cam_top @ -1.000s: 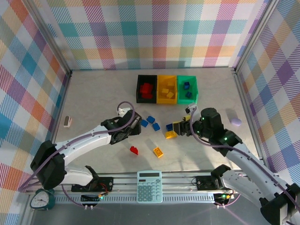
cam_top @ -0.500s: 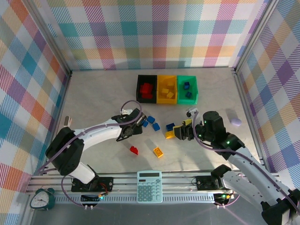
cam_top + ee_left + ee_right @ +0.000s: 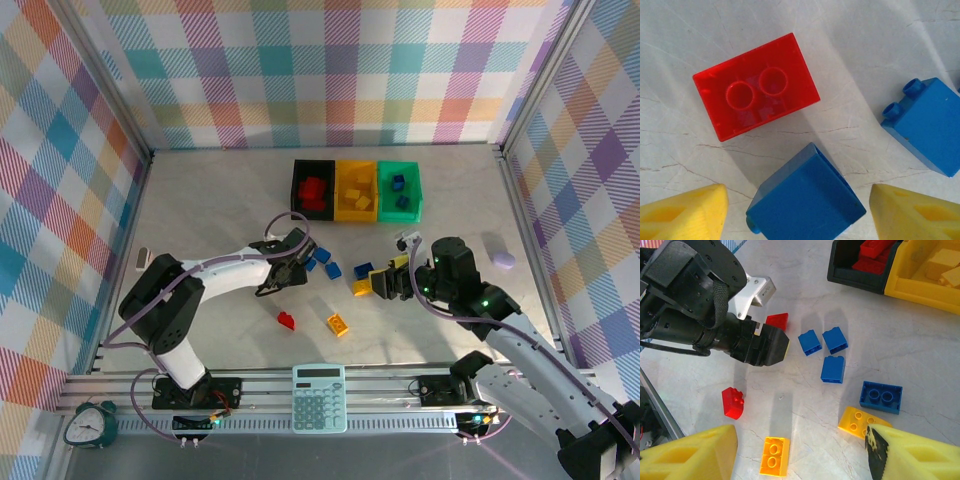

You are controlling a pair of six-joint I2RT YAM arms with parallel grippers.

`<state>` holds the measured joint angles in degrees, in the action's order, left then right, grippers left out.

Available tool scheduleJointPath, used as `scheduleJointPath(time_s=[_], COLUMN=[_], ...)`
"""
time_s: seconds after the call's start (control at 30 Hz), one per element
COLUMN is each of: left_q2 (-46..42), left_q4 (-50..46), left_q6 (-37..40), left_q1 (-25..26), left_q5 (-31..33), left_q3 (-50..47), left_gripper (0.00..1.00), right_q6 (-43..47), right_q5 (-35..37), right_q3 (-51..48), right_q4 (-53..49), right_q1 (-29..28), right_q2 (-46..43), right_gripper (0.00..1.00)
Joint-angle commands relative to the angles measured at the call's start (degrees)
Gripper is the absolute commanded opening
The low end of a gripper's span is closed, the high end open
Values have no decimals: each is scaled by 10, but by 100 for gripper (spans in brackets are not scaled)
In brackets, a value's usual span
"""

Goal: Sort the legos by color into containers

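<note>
From above, three bins stand touching in a row at 12 o'clock on the table (image 3: 200, 210): the black bin (image 3: 312, 214) with red bricks, the yellow bin (image 3: 356, 216) with yellow ones, and the green bin (image 3: 400, 214) with blue ones. Other legos lie loose mid-table, at 6 o'clock from the bins. The left gripper (image 3: 799, 197) is over the 9 o'clock end of that scatter with its jaws apart. In its wrist view a tipped blue brick (image 3: 805, 197) sits in the gap between the yellow fingertips (image 3: 685, 212), with a thin strip of table on each side, so it is straddled, not clamped. A red two-stud brick (image 3: 756, 93) lies apart at 11 o'clock from it, and a second blue brick (image 3: 925, 125) lies apart at 2 o'clock. The right gripper (image 3: 801, 440) is at the 3 o'clock end, jaws spread wide with nothing between them. On the table beneath it, an orange-yellow two-stud brick (image 3: 774, 456) shows between the fingers and a studded yellow brick (image 3: 857, 421) lies just beside the right-hand finger. A blue brick with its open underside showing is near that one at 1 o'clock, and a small red brick (image 3: 733, 402) is at 11 o'clock from the orange-yellow one. A teal calculator (image 3: 319, 397) lies at 6 o'clock by the near rail, and a lilac lump (image 3: 504, 259) at 3 o'clock.
</note>
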<state>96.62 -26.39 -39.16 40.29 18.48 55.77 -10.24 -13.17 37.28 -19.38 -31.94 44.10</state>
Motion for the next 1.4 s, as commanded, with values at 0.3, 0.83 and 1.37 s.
scheduleJointPath(time_s=[0.3,0.83,1.37], left_q2=[27,-3,105], left_q4=[1,-57,-90], left_q6=[26,109,215], left_q1=[-7,-6,-6], left_q5=[-6,13,-49], left_q3=[26,76,357], left_gripper=[44,32,30], right_q6=[0,-4,-72], right_q5=[-14,20,149], right_q3=[-4,8,57], right_q4=[6,-12,-82], right_q1=[-4,-4,-4], right_q2=[4,8,9], right_gripper=[67,64,61])
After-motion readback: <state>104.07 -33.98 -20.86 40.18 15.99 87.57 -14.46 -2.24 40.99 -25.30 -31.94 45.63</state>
